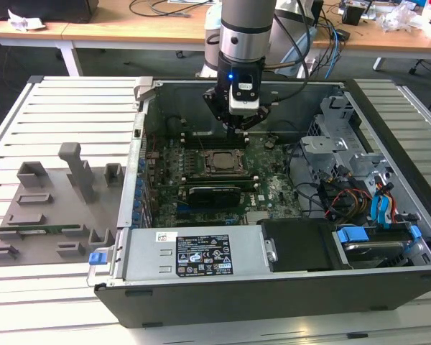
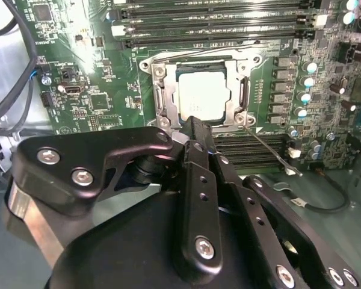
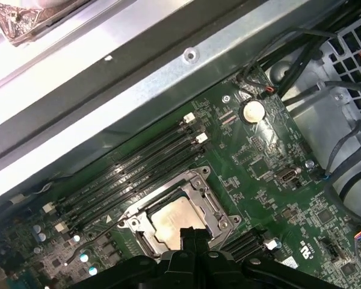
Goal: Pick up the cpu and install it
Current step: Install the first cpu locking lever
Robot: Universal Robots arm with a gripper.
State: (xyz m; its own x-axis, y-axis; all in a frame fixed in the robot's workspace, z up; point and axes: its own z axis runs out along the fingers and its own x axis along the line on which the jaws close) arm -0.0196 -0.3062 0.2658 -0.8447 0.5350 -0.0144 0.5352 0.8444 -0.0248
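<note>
The cpu (image 2: 201,96) lies flat in the motherboard's socket, its silvery top plate facing up, and it also shows from the first wrist view as the cpu (image 3: 171,220). A metal socket frame (image 2: 159,96) surrounds it. My gripper (image 2: 192,123) hangs just above the socket's edge with its two black fingers pressed together and nothing between them. In the exterior view the gripper (image 1: 243,126) is inside the open computer case, slightly behind the cpu (image 1: 219,159).
Black memory slots (image 2: 210,27) run beside the socket. A long black expansion card (image 1: 214,192) lies in front of it. The power supply (image 1: 194,251), drive cage (image 1: 345,144) and cables (image 1: 345,198) crowd the case. A grey fixture tray (image 1: 50,208) sits at the exterior view's left.
</note>
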